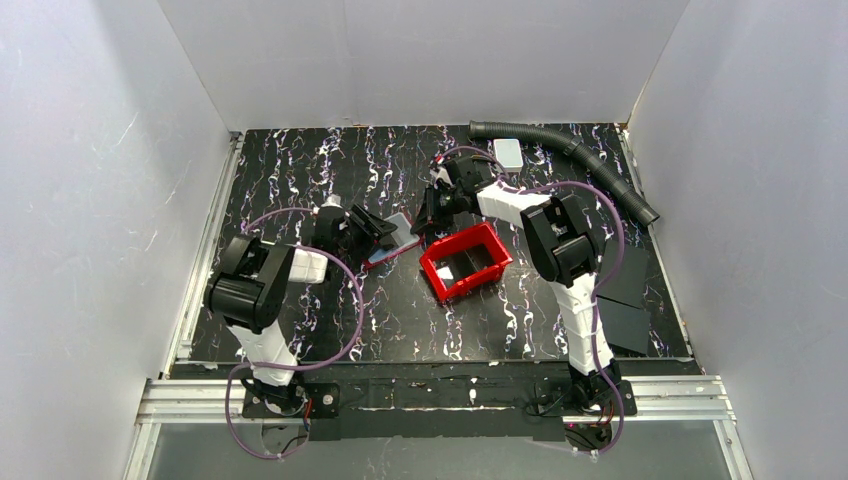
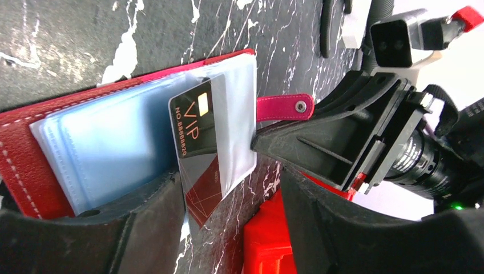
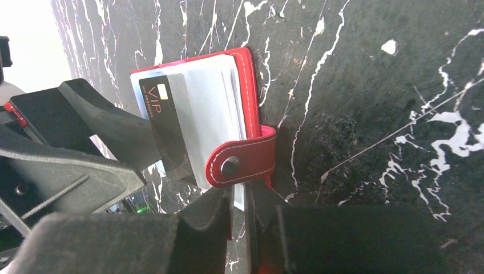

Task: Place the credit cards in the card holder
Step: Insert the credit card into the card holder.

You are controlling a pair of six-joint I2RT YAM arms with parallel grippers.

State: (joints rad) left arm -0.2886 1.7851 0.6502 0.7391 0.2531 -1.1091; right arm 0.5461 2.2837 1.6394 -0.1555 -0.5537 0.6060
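Note:
The dark red card holder (image 1: 397, 235) lies open on the black marbled table, its clear sleeves fanned out (image 2: 114, 137). A black card marked VIP (image 2: 194, 137) sits partly inside one sleeve, its dark red end sticking out beside my left finger (image 2: 142, 228). My left gripper (image 2: 228, 191) is open wide around that end and grips nothing; it sits just left of the holder (image 1: 372, 235). My right gripper (image 3: 238, 200) is shut on the edge of a clear sleeve just under the snap strap (image 3: 240, 162). It meets the holder from the right (image 1: 425, 222).
A bright red plastic bin (image 1: 432, 270) stands right beside the holder, close under both grippers, and also shows in the left wrist view (image 2: 268, 240). A white block (image 1: 508, 152) and a grey hose (image 1: 570, 150) lie at the back. Black sheets (image 1: 625, 320) lie at the right.

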